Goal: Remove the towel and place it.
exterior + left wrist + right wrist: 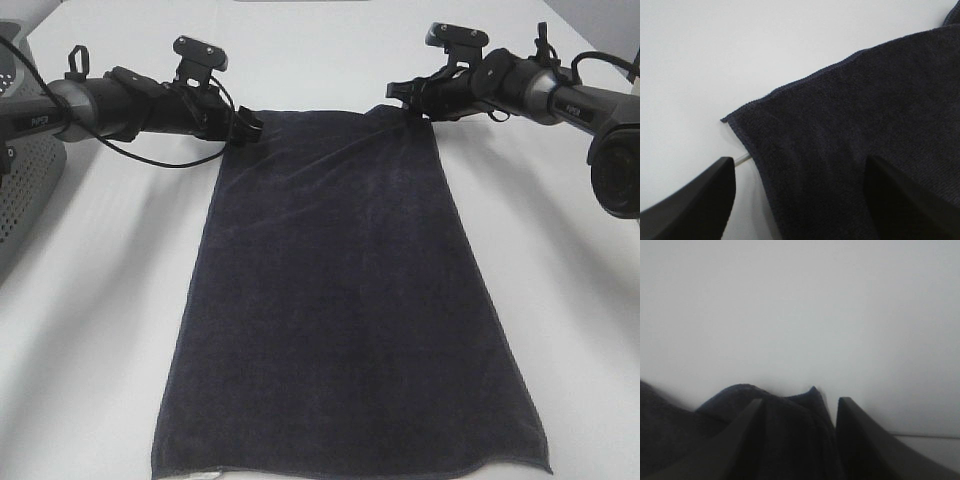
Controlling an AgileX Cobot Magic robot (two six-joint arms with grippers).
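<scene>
Navy terry towel (345,300) flat on my table (90,320); left gripper (250,128) spread over its corner, right gripper (402,100) letting go of its opposite corner.

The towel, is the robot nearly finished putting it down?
Nearly. The towel already lies spread flat on the white table, out of the grey basket. The left gripper is open over one far corner; the right gripper has the other corner bunched between its fingers. Left: release and pull back.
</scene>
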